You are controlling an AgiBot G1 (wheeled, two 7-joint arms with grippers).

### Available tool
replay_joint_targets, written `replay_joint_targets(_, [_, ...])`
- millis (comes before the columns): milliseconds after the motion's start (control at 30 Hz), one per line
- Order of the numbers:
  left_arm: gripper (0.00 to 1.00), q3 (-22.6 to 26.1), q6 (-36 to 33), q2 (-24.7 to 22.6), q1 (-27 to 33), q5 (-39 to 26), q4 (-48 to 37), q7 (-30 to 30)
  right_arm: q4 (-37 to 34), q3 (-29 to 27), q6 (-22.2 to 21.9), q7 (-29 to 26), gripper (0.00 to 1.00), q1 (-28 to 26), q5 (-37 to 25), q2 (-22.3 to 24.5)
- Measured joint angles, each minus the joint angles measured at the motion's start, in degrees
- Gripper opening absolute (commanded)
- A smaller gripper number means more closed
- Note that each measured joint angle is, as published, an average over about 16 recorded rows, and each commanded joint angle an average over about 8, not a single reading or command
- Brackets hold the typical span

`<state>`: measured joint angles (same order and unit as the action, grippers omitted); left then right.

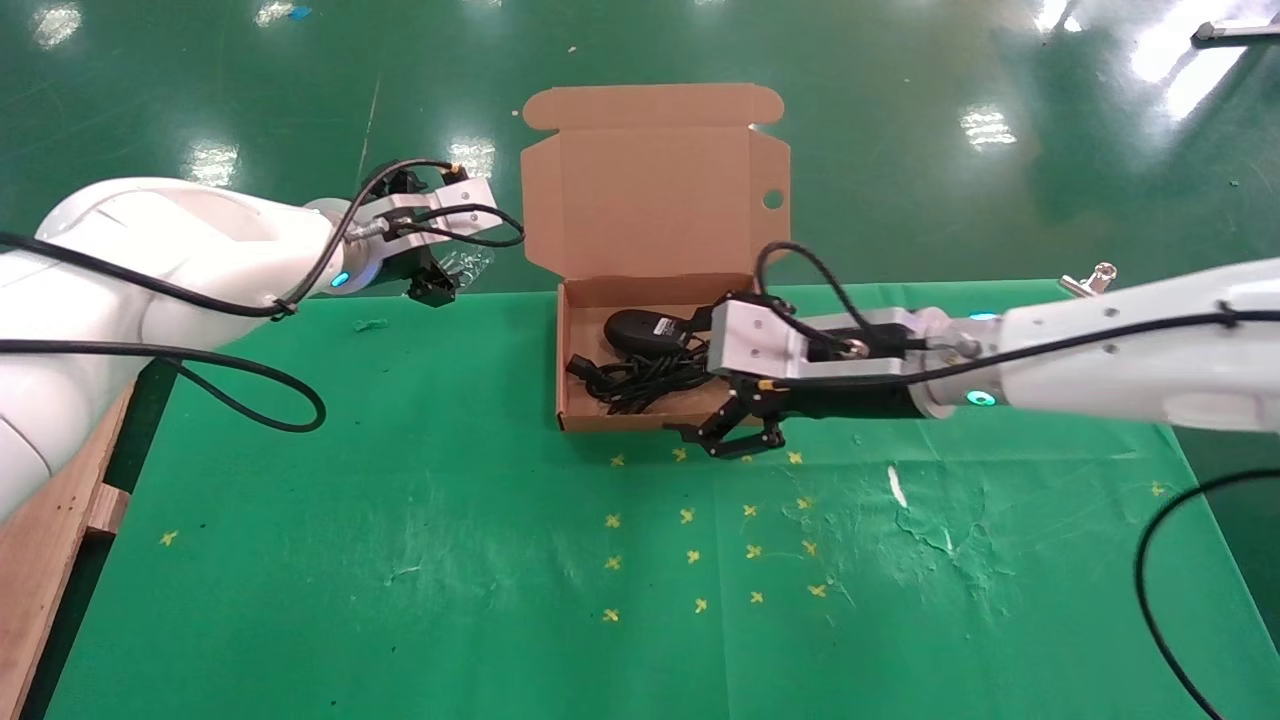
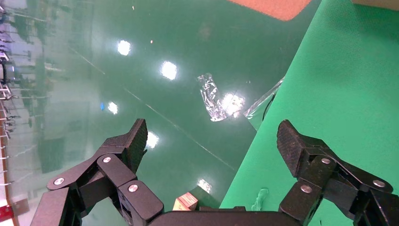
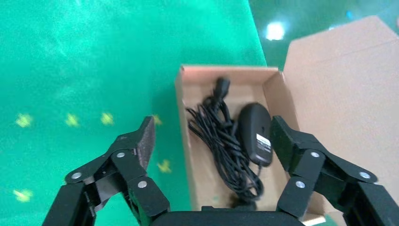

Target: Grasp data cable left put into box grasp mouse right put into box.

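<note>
The brown cardboard box (image 1: 562, 350) stands open at the table's far middle, lid upright. Inside lie the black mouse (image 1: 640, 328), pale label up, and the bundled black data cable (image 1: 630, 383) beside it. In the right wrist view the mouse (image 3: 256, 133) and the cable (image 3: 219, 136) lie in the box (image 3: 182, 103). My right gripper (image 1: 735, 440) is open and empty, above the box's near right corner; it also shows in the right wrist view (image 3: 214, 137). My left gripper (image 1: 432, 287) is open and empty at the table's far edge, left of the box, over the floor (image 2: 212, 137).
Green cloth covers the table (image 1: 400, 520), with several yellow cross marks (image 1: 690, 515) in front of the box. A wooden pallet (image 1: 50, 540) is at the left edge. A metal clip (image 1: 1090, 278) sits at the far right. A plastic scrap (image 2: 211, 96) lies on the floor.
</note>
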<state>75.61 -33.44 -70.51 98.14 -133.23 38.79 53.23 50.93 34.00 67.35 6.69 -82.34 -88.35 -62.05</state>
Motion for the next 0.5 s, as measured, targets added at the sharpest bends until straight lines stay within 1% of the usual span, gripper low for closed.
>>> replay_joint_targets(333, [1.0, -0.09, -0.08, 0.05, -0.05, 0.13, 0.05, -0.06, 5.58, -4.43, 4.52, -4.29, 1.0, 5.11, 11.45, 6.66])
replay_joint_targets(500, [1.0, -1.4, -1.24, 0.84, -0.86, 2.14, 0.82, -0.99, 8.36, -6.64, 6.78, -6.44, 1.0, 7.67, 17.17, 9.98])
